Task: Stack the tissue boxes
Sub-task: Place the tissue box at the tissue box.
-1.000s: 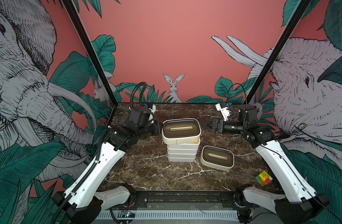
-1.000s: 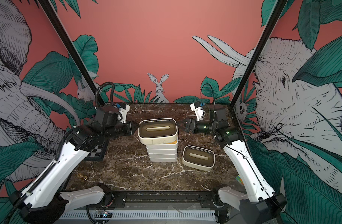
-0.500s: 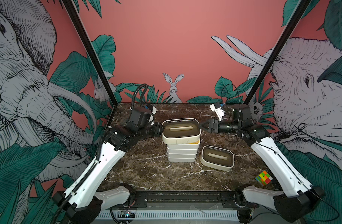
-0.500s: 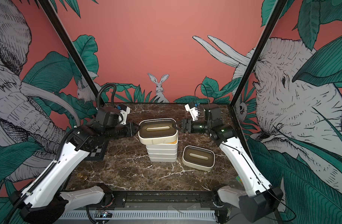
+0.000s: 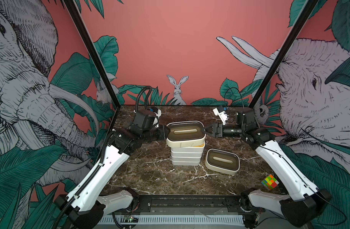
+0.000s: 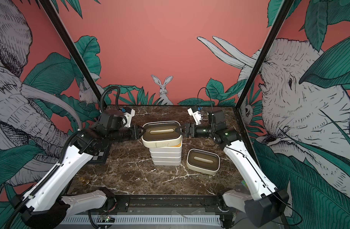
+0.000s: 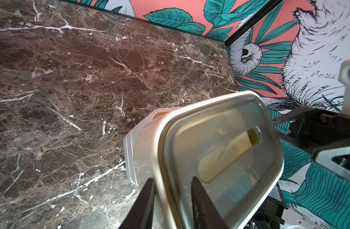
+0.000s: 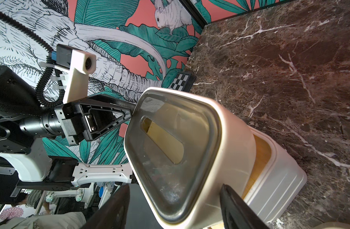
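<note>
Right claw (image 8: 175,185): since a second ago it has advanced from just short of the top box to the end of the top box (image 5: 186,141) opposite the left claw (image 7: 172,178). Over the same second the left claw has slackened from a tight pinch. Left claw: jaws narrow, astride the box's end wall, one finger outside the wall and one over the dark lid, with a sliver of space at the inner finger. Right claw: jaws about half spread, the box's other end between them, one finger on the lid side and one on the body side; contact cannot be told. Top box: white, dark brown lid with oval slot, spanning the gap between both claws. It sits askew on the stack (image 5: 187,156) and overhangs toward the left claw. Stack: white boxes directly beneath both claws, a strip of tan lid showing under the top box. Loose box (image 5: 222,161): dark lid, flat on the marble table (image 5: 150,178), below and nearer the front than the right claw, just beside the stack. Checkerboard (image 6: 99,156): under the left forearm. Multicoloured cube (image 5: 270,182): well in front of the right claw, beside that arm.
</note>
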Available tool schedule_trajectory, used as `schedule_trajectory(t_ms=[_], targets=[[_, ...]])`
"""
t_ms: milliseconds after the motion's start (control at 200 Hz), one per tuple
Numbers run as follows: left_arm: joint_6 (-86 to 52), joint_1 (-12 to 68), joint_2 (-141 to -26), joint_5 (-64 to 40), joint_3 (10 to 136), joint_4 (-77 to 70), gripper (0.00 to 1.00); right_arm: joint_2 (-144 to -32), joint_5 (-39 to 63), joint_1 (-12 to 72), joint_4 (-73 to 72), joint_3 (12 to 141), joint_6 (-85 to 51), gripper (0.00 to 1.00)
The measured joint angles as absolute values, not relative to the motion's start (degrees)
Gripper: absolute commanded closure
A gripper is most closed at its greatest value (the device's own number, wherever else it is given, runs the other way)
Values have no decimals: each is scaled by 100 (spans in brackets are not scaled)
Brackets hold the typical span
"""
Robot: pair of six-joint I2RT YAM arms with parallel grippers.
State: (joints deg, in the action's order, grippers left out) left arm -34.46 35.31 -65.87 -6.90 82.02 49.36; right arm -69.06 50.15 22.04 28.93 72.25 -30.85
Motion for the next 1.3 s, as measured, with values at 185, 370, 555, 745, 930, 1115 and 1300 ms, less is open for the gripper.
schedule_trajectory(t_ms=[185, 370, 555, 745, 930, 1115, 1300], targets=[[-3424, 3520, -6622, -698, 8202, 4877, 66, -6906, 5037, 2215, 2895, 7225, -3085, 28], [-3376, 3514, -6661, -709, 8202, 4825, 66, -6895, 5033, 2215, 2902, 7225, -3083, 28], [-3330, 3492, -6720, -757, 8202, 4788, 66, -6838, 5013, 2213, 2926, 7225, -3087, 28], [-3310, 3474, -6777, -784, 8202, 4751, 66, -6796, 5013, 2213, 2932, 7225, -3135, 28], [-3295, 3461, -6827, -797, 8202, 4713, 66, -6744, 5011, 2213, 2939, 7225, -3157, 27], [-3297, 3457, -6860, -847, 8202, 4672, 66, -6624, 4989, 2213, 2941, 7175, -3175, 27], [-3301, 3454, -6855, -917, 8202, 4670, 66, -6582, 4956, 2213, 2982, 7146, -3170, 27]])
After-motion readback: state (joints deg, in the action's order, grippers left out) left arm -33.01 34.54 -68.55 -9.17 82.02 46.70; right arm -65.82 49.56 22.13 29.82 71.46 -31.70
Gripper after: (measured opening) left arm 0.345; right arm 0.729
